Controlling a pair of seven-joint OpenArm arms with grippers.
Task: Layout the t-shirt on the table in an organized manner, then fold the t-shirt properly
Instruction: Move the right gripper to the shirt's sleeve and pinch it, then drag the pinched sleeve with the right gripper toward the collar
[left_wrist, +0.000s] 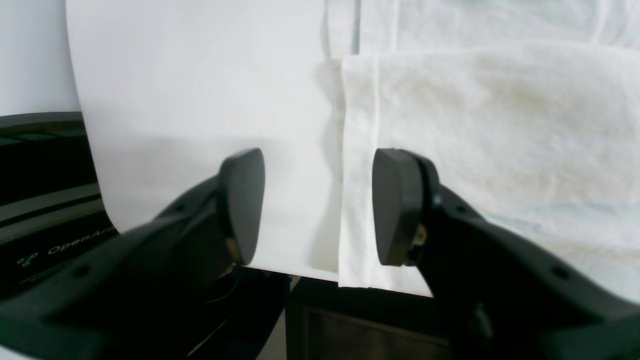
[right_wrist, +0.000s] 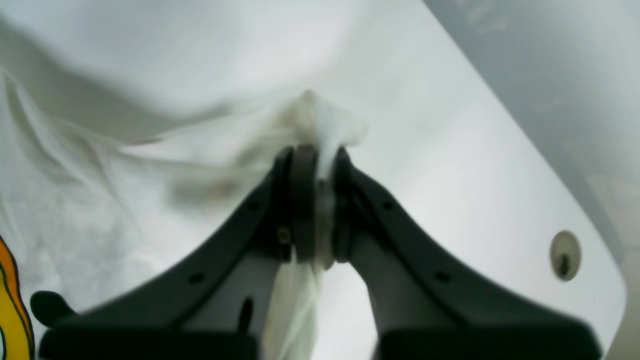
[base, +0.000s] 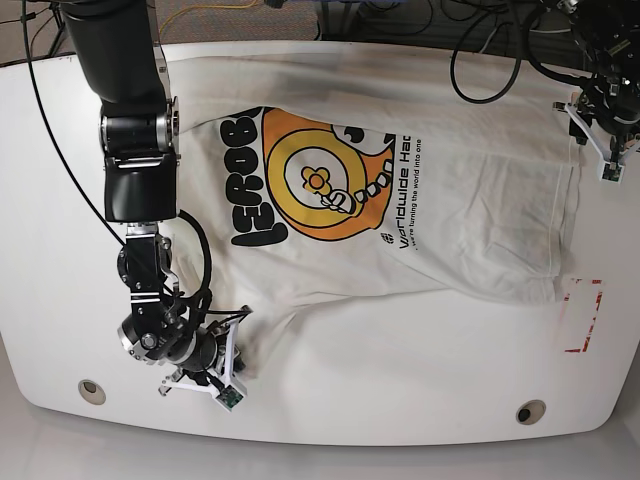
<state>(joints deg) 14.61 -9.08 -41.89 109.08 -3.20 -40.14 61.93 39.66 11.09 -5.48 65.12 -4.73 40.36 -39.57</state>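
The white t-shirt (base: 400, 210) lies spread on the white table (base: 60, 200), orange-and-yellow graphic up. My right gripper (right_wrist: 318, 165) is shut on a bunched bit of the t-shirt (right_wrist: 150, 200) and holds it slightly lifted; in the base view it (base: 240, 325) is at the shirt's front-left corner. My left gripper (left_wrist: 320, 207) is open well above the table edge, with the shirt's stitched hem (left_wrist: 357, 175) lying below the jaws. In the base view it (base: 587, 128) is at the shirt's right edge.
A grommet hole (right_wrist: 565, 255) lies right of my right gripper; two show in the base view (base: 91, 390) (base: 530, 411). A red tape rectangle (base: 583, 315) marks the table at the right. Black cables (base: 490, 70) lie at the far edge.
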